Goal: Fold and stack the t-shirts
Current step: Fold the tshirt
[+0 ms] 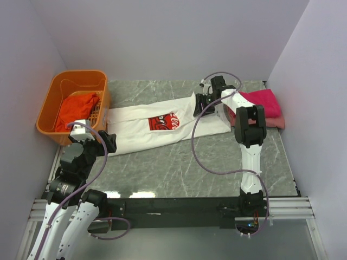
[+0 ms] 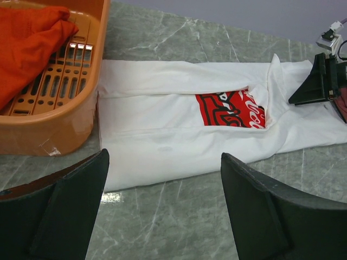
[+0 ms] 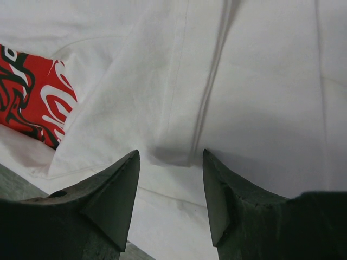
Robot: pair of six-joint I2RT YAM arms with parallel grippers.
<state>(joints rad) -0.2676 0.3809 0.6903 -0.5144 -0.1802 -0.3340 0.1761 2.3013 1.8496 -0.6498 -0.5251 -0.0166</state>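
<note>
The white t-shirt [image 1: 135,127] with a red print [image 1: 162,122] lies folded lengthwise across the table, from the basket to the right. It also shows in the left wrist view [image 2: 162,135]. My right gripper [image 1: 205,103] is open just above the shirt's right end [image 3: 244,81], beside a raised fold, holding nothing. My left gripper [image 1: 95,140] is open and empty above the bare table, near the shirt's left bottom corner. A folded magenta shirt [image 1: 263,102] lies on a pink one [image 1: 276,123] at the right. An orange-red shirt [image 1: 76,111] lies in the basket.
The rigid orange basket [image 1: 54,89] stands at the back left, touching the white shirt's left end; it also shows in the left wrist view [image 2: 54,130]. The grey marbled table [image 1: 179,168] shows bare in front of the shirt. White walls enclose three sides.
</note>
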